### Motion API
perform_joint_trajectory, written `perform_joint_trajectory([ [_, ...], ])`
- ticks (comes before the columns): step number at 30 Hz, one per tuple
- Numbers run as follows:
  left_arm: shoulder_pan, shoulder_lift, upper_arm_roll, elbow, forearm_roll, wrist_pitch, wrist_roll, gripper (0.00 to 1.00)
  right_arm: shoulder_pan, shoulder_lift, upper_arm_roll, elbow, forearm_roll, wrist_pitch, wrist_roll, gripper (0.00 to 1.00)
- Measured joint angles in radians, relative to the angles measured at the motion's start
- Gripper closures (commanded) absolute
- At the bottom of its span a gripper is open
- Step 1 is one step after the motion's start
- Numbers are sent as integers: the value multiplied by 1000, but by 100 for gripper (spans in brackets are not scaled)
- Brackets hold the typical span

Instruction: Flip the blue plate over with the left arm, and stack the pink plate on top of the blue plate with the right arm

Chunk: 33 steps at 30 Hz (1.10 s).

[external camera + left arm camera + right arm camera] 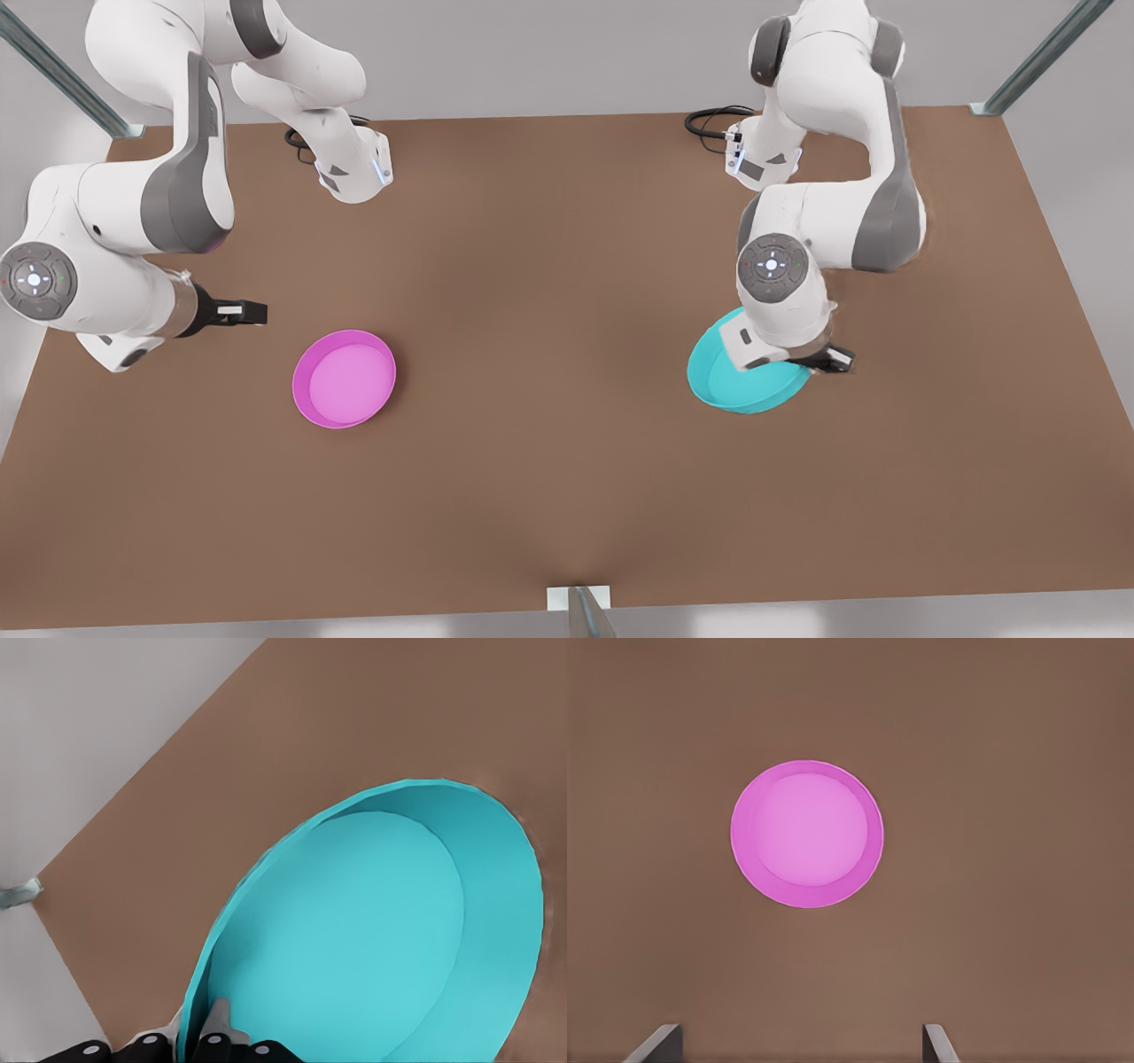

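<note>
A brown table (549,425) fills the scene, with grey floor beyond its edges and metal struts at the corners.

On the front view's right, the left tool (828,359) sits at the rim of the blue plate (740,385), the wrist covering part of the dish from above. The left wrist view adds what the front view hides: the fingers (217,1019) straddle the plate's (372,930) wall, 1 on the inside and 1 on the outside, pinching the rim. There the plate's hollow side faces the camera and the dish looks tilted against the table, though how far it is lifted I cannot tell.

On the front view's left, the right tool (252,312) hangs just beside the pink plate (344,378), apart from it, and this arm waits. The pink plate lies flat on the table, hollow side up, well apart from the blue one. In the right wrist view the plate (806,834) appears whole and round, centred beyond the 2 fingertips (656,1043), which are spread wide with bare table between them.
</note>
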Motion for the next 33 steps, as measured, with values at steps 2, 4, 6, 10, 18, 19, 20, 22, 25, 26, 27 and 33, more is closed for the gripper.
perform_joint_trajectory([
  [2,-251,75,275,-48,120,-4,-85,79,-6,2,0,0,2,0,0,0],
  [4,-400,136,403,-90,187,21,-190,79,-7,5,0,0,3,0,-2,0],
  [6,-486,186,438,-110,225,51,-307,79,-7,9,0,0,3,0,-3,0],
  [10,-578,300,409,-118,282,91,-553,79,-8,12,-1,1,4,0,-4,0],
  [18,-687,280,196,-414,579,194,-1107,79,-22,23,-2,-1,5,-1,-7,0],
  [19,-680,278,169,-419,608,197,-1170,79,-27,23,-2,-3,6,-1,-7,0],
  [20,-675,281,149,-422,632,199,-1231,79,-32,23,-2,-5,7,-2,-7,0],
  [22,-658,288,98,-424,670,196,-1345,79,-36,24,-2,-6,8,-3,-7,0],
  [25,-637,308,55,-421,703,191,-1499,79,-42,31,-2,-6,10,-4,-7,0],
  [26,-632,321,44,-419,715,190,-1548,79,-43,32,-2,-6,10,-5,-7,0],
  [27,-624,331,33,-417,729,190,-1594,79,-43,32,-2,-5,11,-5,-8,0],
  [33,-589,375,-3,-403,794,189,-1838,79,-43,34,-2,-6,11,-6,-8,0],
])
